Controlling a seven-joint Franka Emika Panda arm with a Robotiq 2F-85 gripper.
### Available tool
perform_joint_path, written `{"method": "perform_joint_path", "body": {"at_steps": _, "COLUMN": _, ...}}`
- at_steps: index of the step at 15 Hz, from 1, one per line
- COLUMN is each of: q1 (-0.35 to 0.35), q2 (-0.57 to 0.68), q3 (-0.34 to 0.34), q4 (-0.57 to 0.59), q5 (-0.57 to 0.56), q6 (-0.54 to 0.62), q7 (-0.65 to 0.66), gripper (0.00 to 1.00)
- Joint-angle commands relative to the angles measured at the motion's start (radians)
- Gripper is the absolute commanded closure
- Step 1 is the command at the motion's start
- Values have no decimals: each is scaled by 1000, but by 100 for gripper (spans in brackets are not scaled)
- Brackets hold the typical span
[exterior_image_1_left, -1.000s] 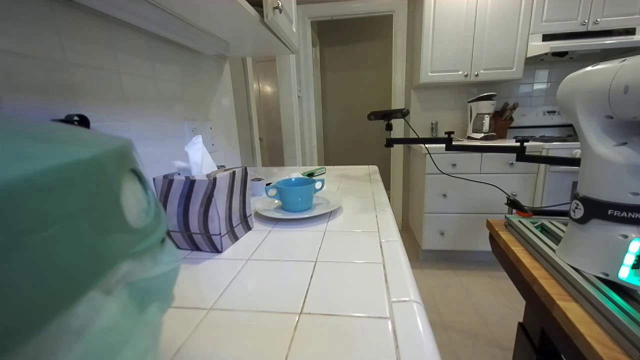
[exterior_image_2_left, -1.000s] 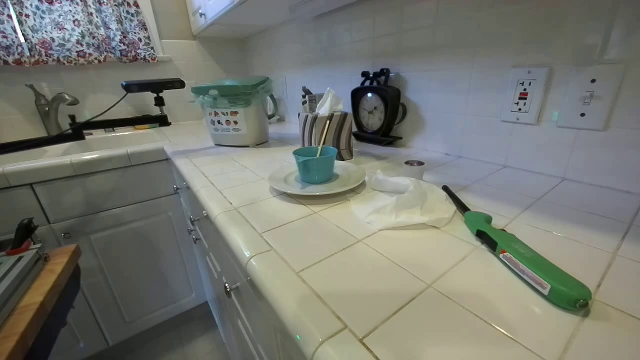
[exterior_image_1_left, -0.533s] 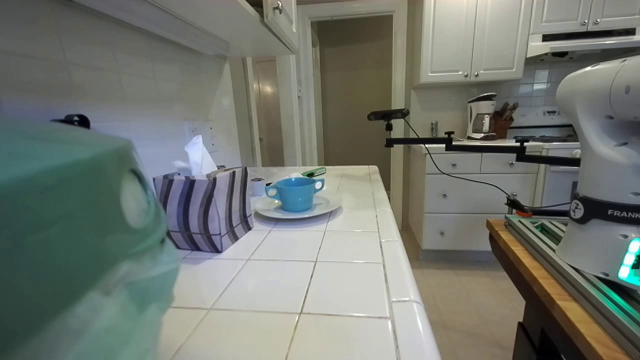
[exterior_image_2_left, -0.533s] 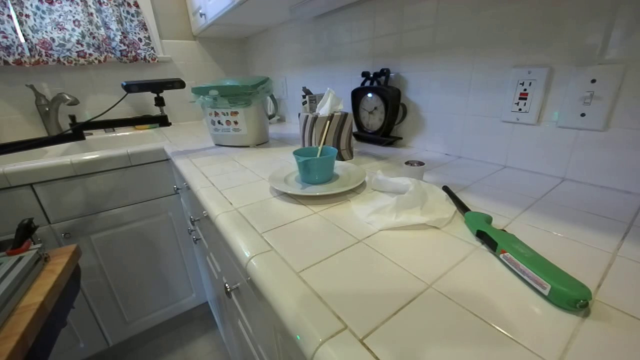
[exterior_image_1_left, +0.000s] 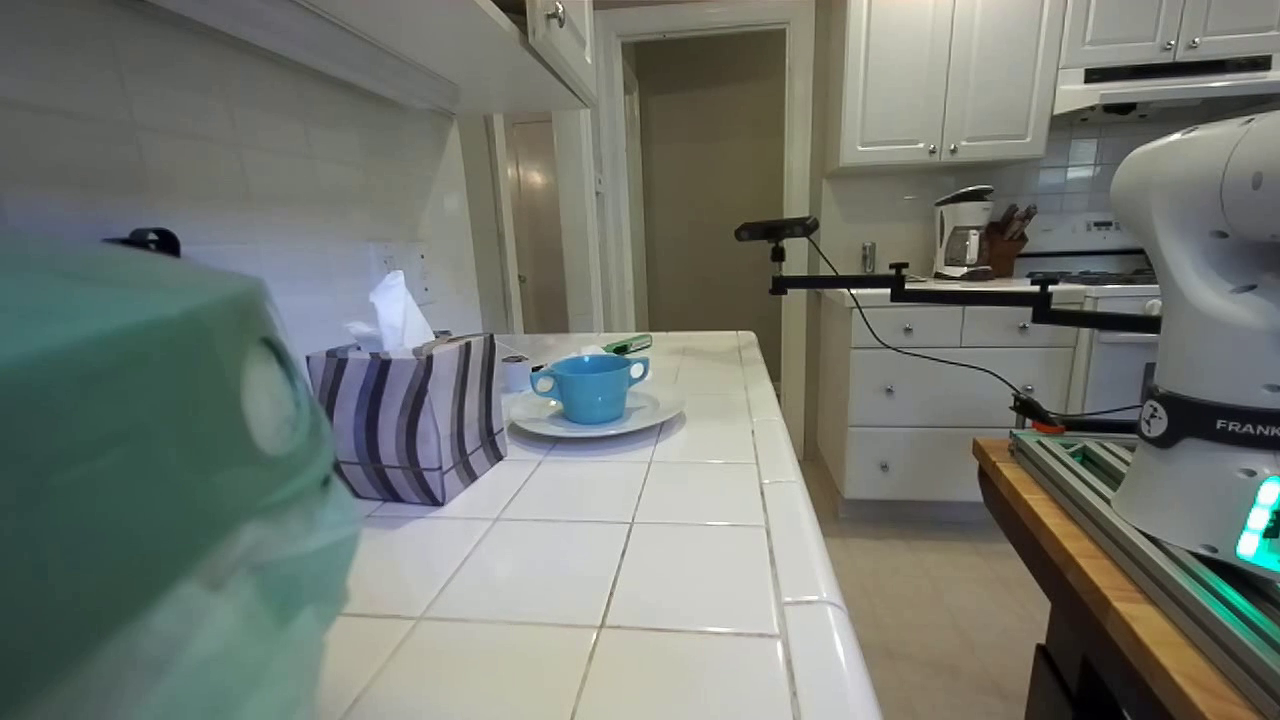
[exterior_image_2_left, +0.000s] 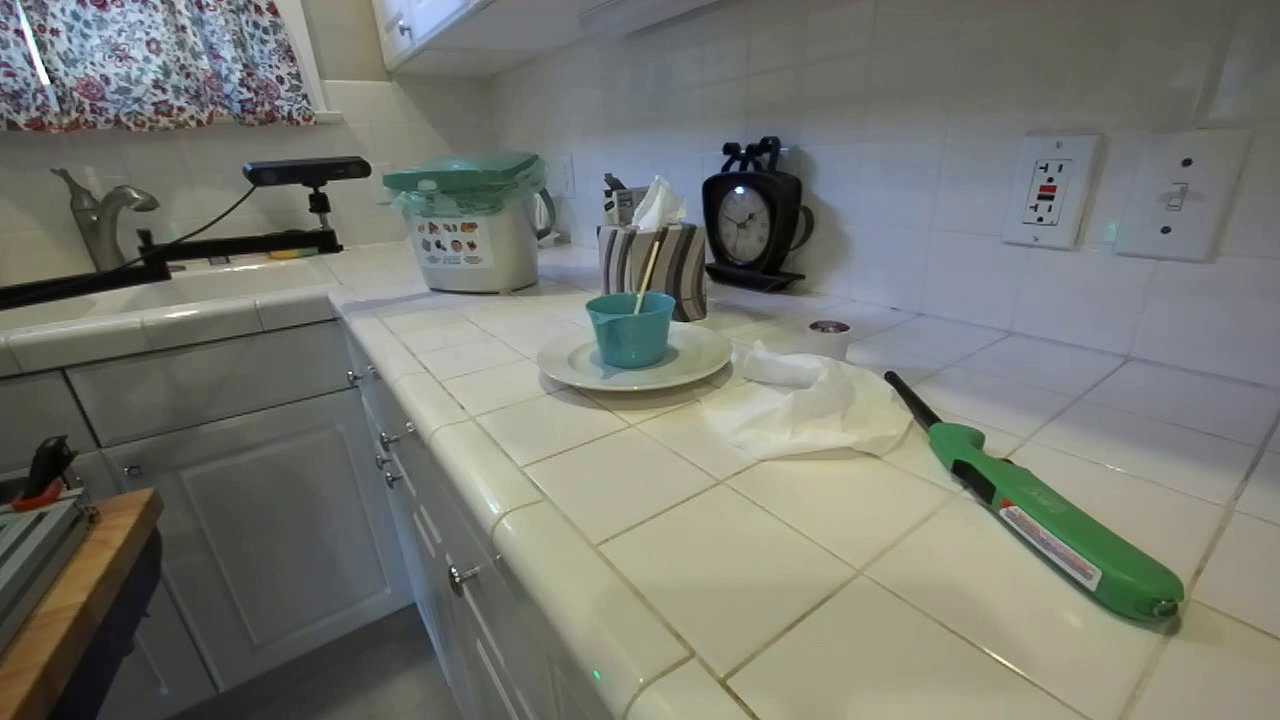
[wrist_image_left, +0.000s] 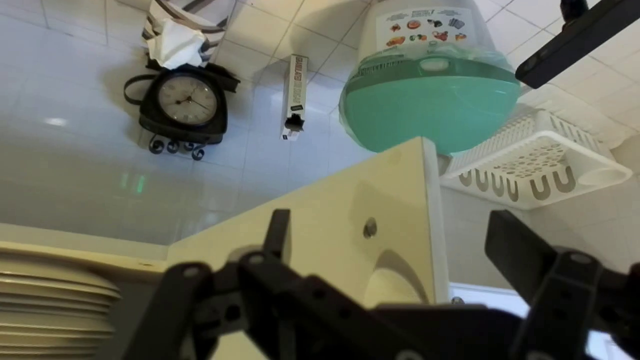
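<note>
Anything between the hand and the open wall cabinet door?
Nothing visible: in the wrist view, the free edge of the wall cabinet door shows between the open jaws of the hand. Contact can't be judged.

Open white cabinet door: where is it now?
In the wrist view, the cabinet door slants across the centre, its free edge framed by the open black tool; the green-lidded plastic bin shows above it, stacked cream round plates to its left.

Cabinet door (wrist_image_left: 332, 220) was pale and flat, small metal spot (wrist_image_left: 370, 227) on face. Stood open, in front of gripper (wrist_image_left: 389, 220).
</note>
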Motion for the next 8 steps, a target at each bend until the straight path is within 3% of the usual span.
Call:
{"method": "perform_joint_path", "body": {"at_steps": 1, "q1": 2, "q2": 30, "q3": 6, "q4": 21, "q5": 17, "q6": 40, "q7": 12, "gripper": 0}}
{"method": "perform_joint_path", "body": {"at_steps": 8, "q1": -34, "q2": 41, "q3": 37, "q4": 23, "q5": -26, "q6": 103, "q7": 36, "gripper": 0}}
